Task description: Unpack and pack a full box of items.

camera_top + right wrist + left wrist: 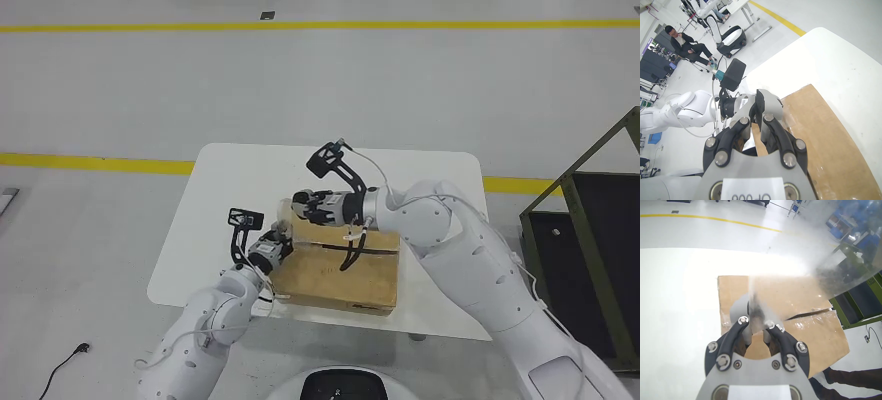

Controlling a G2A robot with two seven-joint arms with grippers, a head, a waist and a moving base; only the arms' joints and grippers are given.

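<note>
A closed cardboard box (345,275) lies on the white table (250,190), its top seam slightly parted (806,313). A strip of clear film (829,256) rises from the box's left edge. My left gripper (755,321) is shut on the film's lower end over that edge (281,234). My right gripper (758,111) is shut close beside it, just above the box's far-left corner (296,208), and appears to pinch the same film (284,214). The box's contents are hidden.
A green metal rack (590,260) stands off the table's right side, also seen past the box (857,298). Bare table surface stretches to the left and behind the box.
</note>
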